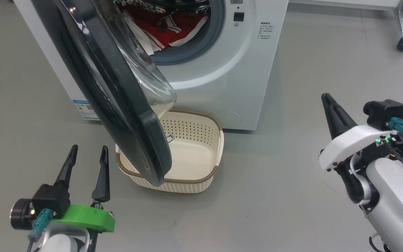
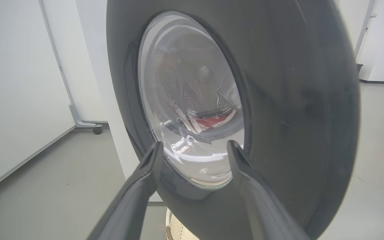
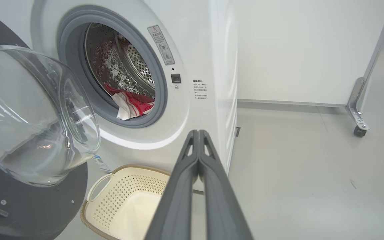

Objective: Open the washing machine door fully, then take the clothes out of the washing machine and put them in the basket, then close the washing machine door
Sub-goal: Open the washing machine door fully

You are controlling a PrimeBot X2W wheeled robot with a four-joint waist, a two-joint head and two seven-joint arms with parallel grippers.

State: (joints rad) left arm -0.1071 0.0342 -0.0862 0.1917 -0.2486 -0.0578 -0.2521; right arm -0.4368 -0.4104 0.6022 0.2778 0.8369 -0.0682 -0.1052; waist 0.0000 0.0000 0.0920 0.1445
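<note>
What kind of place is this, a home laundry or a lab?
Probably a lab or test bay, not a home: the washing machine stands free on a bare grey floor, with white partition panels on castor feet nearby.

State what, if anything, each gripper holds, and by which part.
Nothing is held. The left gripper is open, facing the washing machine door; the right gripper is shut, empty.

place: test lab | cues: bare grey floor [image 1: 292, 196]; white wheeled partitions [image 3: 295, 50]; freestanding washing machine [image 1: 222, 80]
</note>
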